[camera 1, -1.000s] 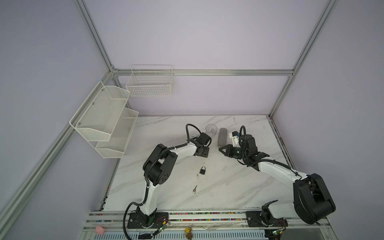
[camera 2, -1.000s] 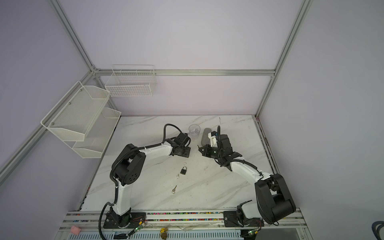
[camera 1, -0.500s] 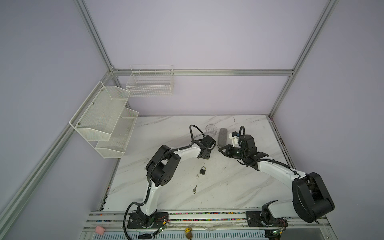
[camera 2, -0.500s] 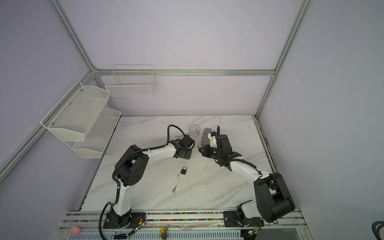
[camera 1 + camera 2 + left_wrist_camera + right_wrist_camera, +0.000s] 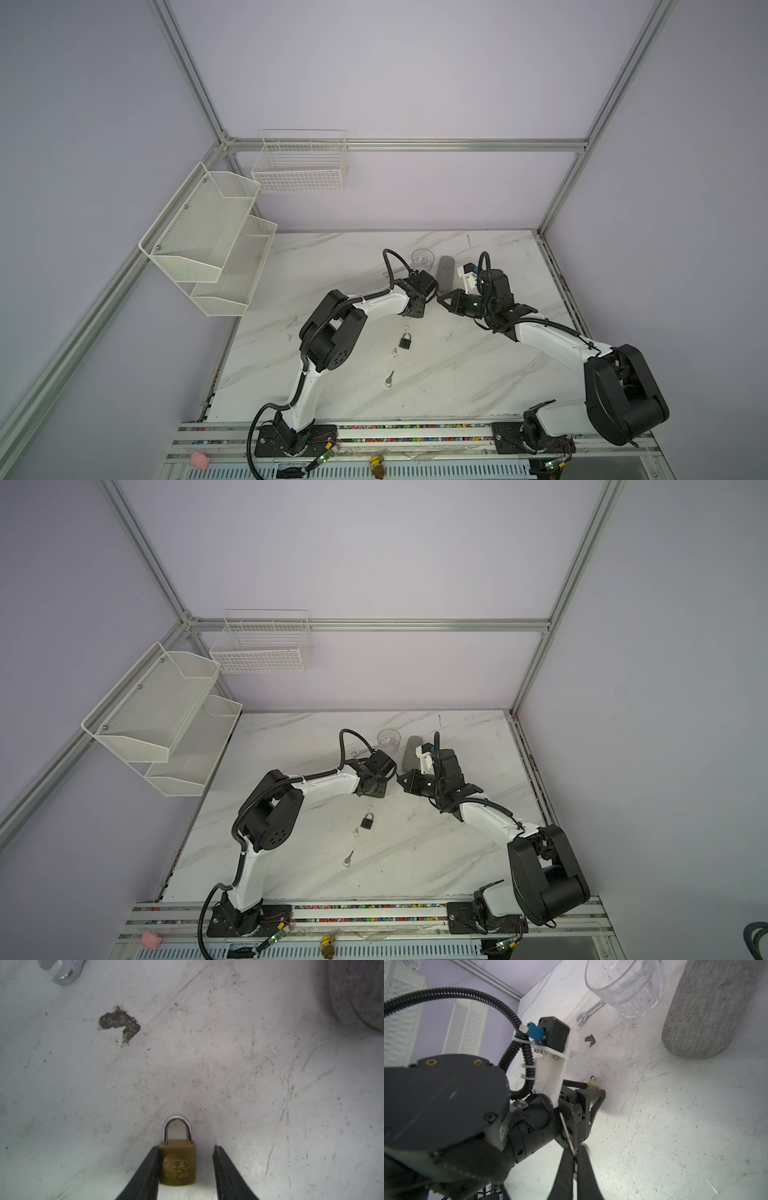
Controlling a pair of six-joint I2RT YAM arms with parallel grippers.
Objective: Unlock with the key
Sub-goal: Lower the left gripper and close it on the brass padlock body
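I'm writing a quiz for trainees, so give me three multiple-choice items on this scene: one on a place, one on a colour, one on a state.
1. The padlock lies: A in the glass; B between the left gripper's jaws; C in the basket.
2. Its body is: A red; B blue; C brass-gold.
3. Its shackle is: A shut; B swung open; C missing.

B: the black jaws flank it in the left wrist view. C: the body is golden-brown. A: both shackle legs sit in the body.

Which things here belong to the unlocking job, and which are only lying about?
Job: brass padlock inside the open left gripper; thin metal piece, maybe the key, in the shut right gripper.
Lying about: wrench, glass, grey cylinder, dark padlock, loose key.
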